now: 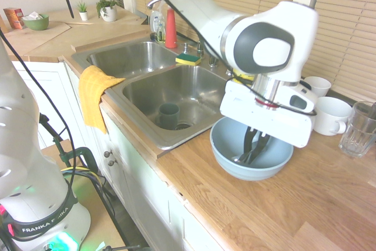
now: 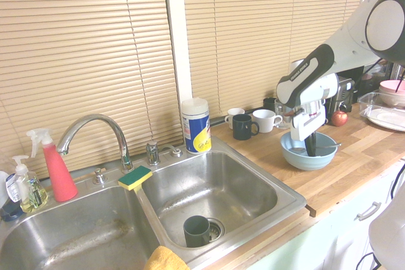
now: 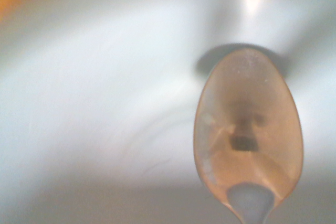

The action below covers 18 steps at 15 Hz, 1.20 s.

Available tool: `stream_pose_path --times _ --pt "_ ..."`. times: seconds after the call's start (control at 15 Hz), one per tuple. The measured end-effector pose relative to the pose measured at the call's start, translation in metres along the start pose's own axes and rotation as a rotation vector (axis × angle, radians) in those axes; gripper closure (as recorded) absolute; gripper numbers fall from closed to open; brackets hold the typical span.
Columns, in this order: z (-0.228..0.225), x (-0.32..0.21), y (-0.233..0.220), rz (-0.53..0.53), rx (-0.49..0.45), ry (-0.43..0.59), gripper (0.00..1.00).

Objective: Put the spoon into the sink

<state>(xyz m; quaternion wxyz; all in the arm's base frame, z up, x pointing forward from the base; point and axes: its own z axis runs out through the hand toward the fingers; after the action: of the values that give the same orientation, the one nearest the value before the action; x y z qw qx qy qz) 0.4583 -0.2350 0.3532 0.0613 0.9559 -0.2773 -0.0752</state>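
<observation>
Premises identified as a kitchen, as evidenced by a double-basin steel sink (image 2: 209, 184) with faucet (image 2: 104, 118), a wooden bench (image 2: 348, 140) over white cabinets (image 1: 138, 195), mugs (image 1: 332, 116), a mixing bowl (image 1: 251, 168), a dish sponge (image 2: 135, 178) and a spray bottle (image 2: 58, 172).

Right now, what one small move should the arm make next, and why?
Probably lift the gripper straight up until the spoon clears the rim of the blue bowl. The fingers look closed on the spoon inside the bowl, and the sink lies beside it, so going sideways first would likely knock the bowl's wall.
</observation>
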Motion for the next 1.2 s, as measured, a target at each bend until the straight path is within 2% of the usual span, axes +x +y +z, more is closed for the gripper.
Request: stream_pose_path --times 0.2,0.4,0.53,0.67,0.8,0.93,1.07,1.2 --pt "-0.035 -0.002 0.001 0.004 0.016 0.054 1.00" --pt "-0.088 -0.025 -0.009 -0.019 0.038 0.122 1.00" --pt "-0.123 -0.052 -0.036 -0.059 0.035 0.169 1.00" --pt "-0.134 -0.083 -0.087 -0.109 0.010 0.195 1.00" --pt "-0.119 -0.116 -0.159 -0.171 -0.027 0.204 1.00" --pt "-0.083 -0.141 -0.229 -0.231 -0.058 0.212 1.00" --pt "-0.029 -0.150 -0.284 -0.274 -0.103 0.213 1.00" --pt "0.033 -0.144 -0.314 -0.281 -0.153 0.179 1.00"
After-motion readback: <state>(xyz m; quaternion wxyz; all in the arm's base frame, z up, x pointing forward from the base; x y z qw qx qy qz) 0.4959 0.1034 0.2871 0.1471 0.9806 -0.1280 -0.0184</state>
